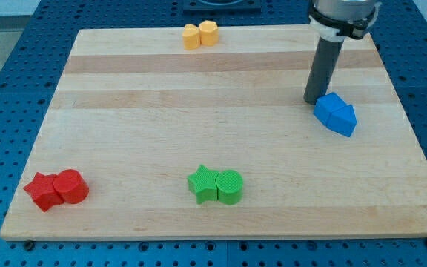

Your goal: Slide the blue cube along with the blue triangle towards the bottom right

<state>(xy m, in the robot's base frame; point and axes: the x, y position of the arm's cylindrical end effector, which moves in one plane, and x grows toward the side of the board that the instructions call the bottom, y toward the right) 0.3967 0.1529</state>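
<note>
Camera view shows the blue cube (328, 111) and blue triangular block (345, 119) touching, near the right edge of the pale wooden board (199, 133). Rod status: no fingers fitted, nothing held. My tip (315, 101) stands just beside the cube's upper-left face; contact cannot be confirmed. Judged step: push under way. Next move calls for a steady push toward the view's bottom right, keeping both blocks together.
</note>
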